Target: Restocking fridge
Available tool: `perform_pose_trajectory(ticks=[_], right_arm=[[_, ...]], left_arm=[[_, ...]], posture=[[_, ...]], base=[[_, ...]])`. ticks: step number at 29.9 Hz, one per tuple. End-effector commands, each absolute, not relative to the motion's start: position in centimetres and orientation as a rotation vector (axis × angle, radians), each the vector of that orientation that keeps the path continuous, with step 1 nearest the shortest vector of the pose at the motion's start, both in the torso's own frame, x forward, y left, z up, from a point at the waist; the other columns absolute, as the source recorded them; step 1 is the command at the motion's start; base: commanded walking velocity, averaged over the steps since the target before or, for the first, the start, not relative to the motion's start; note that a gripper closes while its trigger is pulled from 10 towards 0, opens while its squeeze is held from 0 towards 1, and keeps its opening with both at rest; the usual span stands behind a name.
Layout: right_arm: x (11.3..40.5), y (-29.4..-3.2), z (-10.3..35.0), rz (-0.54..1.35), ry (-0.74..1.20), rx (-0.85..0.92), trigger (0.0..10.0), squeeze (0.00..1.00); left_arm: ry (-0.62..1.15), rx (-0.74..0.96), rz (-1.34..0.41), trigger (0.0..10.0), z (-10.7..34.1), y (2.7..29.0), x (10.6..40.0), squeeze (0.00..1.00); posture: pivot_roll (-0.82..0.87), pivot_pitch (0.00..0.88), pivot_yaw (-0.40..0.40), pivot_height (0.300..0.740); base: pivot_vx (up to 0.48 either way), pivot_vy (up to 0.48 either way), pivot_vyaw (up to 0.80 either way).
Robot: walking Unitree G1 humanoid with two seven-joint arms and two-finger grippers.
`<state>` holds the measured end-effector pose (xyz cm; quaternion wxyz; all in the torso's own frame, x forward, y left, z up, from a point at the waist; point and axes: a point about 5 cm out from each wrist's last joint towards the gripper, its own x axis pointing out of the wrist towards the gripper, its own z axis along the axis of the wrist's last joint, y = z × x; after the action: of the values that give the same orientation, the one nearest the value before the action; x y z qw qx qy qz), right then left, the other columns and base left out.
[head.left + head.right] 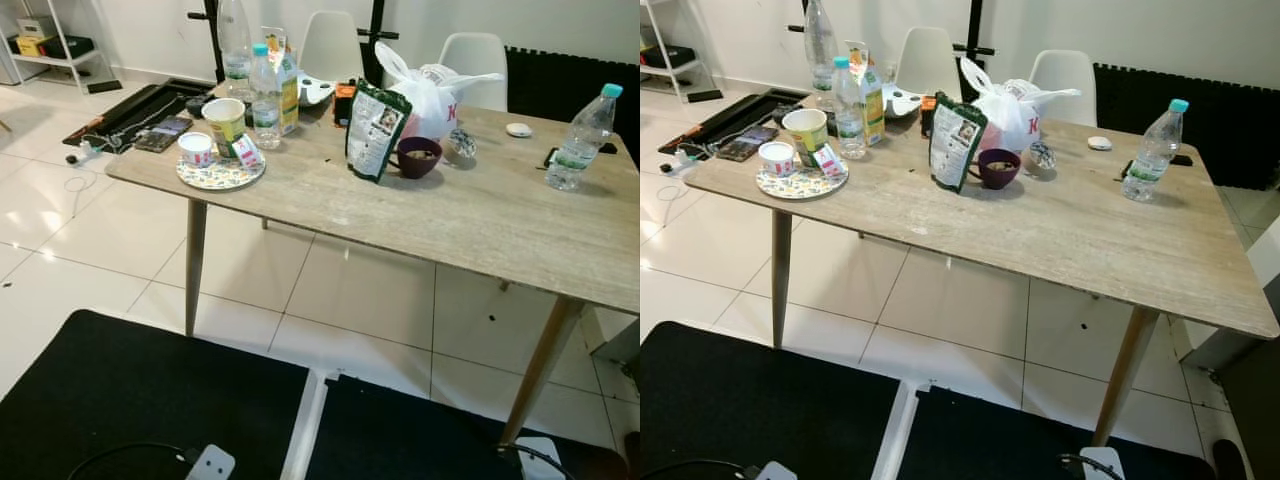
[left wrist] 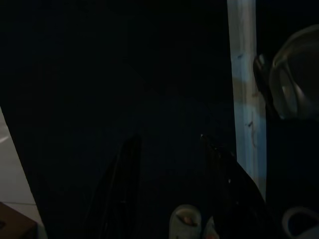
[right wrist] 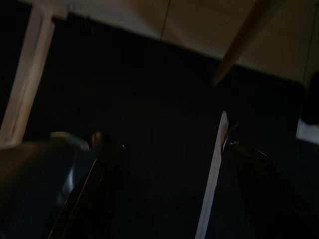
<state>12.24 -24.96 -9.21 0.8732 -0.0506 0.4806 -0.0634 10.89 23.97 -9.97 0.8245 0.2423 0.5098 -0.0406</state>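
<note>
**Groceries on table, both arms moving**

The items for restocking stood on the pale wooden table (image 1: 470,225), none yet handled. A patterned plate (image 1: 205,177) at the far left carried small white tubs (image 1: 196,148), apparently grouped for carrying; clear water bottles (image 1: 264,98) and a juice carton (image 1: 287,92) stood just behind. A dark green pouch (image 1: 375,130) leaned against a purple bowl (image 1: 418,156). Left gripper (image 2: 169,199) and right gripper (image 3: 167,184) hung over the black mat (image 1: 120,400), fingers parted, holding nothing.
</note>
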Motion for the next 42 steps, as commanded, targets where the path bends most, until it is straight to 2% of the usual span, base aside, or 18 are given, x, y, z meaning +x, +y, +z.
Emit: perform_pose_trajectory(ticks=[1, 4, 5, 6, 8, 9, 10, 11, 13, 18, 23, 28, 33, 42], right_arm=[[13.8, -25.2, -8.5, -0.150, 0.920, -0.107, 10.0, 0.00], [18.5, -24.7, -6.1, -0.151, 0.716, -0.158, 10.0, 0.00], [20.0, -24.3, -5.3, -0.143, 0.650, -0.174, 10.0, 0.00], [20.0, -24.3, -5.3, -0.143, 0.650, -0.174, 10.0, 0.00], [23.4, -23.0, -3.0, -0.128, 0.495, -0.158, 10.0, 0.00], [23.4, -23.0, -3.0, -0.128, 0.495, -0.158, 10.0, 0.00], [25.3, -21.9, -1.6, -0.112, 0.404, -0.124, 10.0, 0.00], [25.3, -21.9, -1.6, -0.112, 0.404, -0.124, 10.0, 0.00], [28.3, -19.5, 1.2, -0.063, 0.250, -0.066, 10.0, 0.00], [29.0, -17.5, 2.1, -0.007, 0.191, -0.036, 10.0, 0.00], [27.9, -16.4, 1.1, 0.035, 0.214, -0.033, 10.0, 0.00], [27.3, -16.0, 0.6, 0.044, 0.232, -0.026, 10.0, 0.00], [27.4, -15.4, 0.7, 0.046, 0.233, -0.010, 10.0, 0.00], [29.3, -14.3, 3.9, 0.073, 0.107, -0.004, 10.0, 0.00]], left_arm=[[1.066, 0.487, -0.070, 10.0, -10.1, 23.4, 10.8, 0.00], [0.992, 0.440, -0.013, 10.0, -9.8, 23.4, 11.1, 0.00], [0.897, 0.425, -0.020, 10.0, -9.1, 22.9, 13.2, 0.00], [0.897, 0.425, -0.020, 10.0, -9.1, 22.9, 13.2, 0.00], [0.481, 0.402, -0.085, 10.0, -3.8, 19.9, 22.9, 0.00], [0.481, 0.402, -0.085, 10.0, -3.8, 19.9, 22.9, 0.00], [0.311, 0.381, -0.124, 10.0, -0.8, 18.0, 26.2, 0.00], [0.311, 0.381, -0.124, 10.0, -0.8, 18.0, 26.2, 0.00], [0.143, 0.327, -0.190, 10.0, 2.7, 15.2, 29.1, 0.00], [0.099, 0.294, -0.203, 10.0, 3.8, 13.3, 30.2, 0.00], [0.090, 0.285, -0.222, 10.0, 4.0, 12.3, 30.3, 0.00], [0.097, 0.292, -0.223, 10.0, 4.2, 12.7, 30.1, 0.00], [0.069, 0.280, -0.216, 10.0, 5.0, 13.4, 30.2, 0.00], [-0.031, 0.251, -0.147, 10.0, 8.1, 15.2, 31.0, 0.00]], posture=[[-0.07, 0.000, -0.071, 0.740], [-0.06, 0.000, -0.068, 0.740], [-0.05, 0.000, -0.067, 0.740], [-0.05, 0.000, -0.067, 0.740], [-0.04, 0.002, -0.065, 0.740], [-0.04, 0.002, -0.065, 0.740], [-0.04, 0.005, -0.062, 0.740], [-0.04, 0.005, -0.062, 0.740], [-0.04, 0.007, -0.060, 0.740], [-0.05, 0.011, -0.061, 0.740], [-0.05, 0.018, -0.062, 0.740], [-0.03, 0.027, -0.052, 0.740], [-0.02, 0.039, -0.033, 0.740], [-0.02, 0.059, -0.025, 0.740]], base=[[0.000, 0.000, 0.00], [0.000, 0.000, 0.00], [0.000, 0.000, 0.00], [0.000, 0.000, 0.00], [0.000, 0.000, 0.00], [0.000, 0.000, 0.00], [0.000, 0.000, 0.00], [0.000, 0.000, 0.00], [0.000, -0.152, 0.00], [0.000, -0.427, 0.00], [0.000, -0.464, 0.00], [0.000, -0.415, 0.00], [0.000, 0.000, 0.00], [0.000, 0.000, 0.00]])
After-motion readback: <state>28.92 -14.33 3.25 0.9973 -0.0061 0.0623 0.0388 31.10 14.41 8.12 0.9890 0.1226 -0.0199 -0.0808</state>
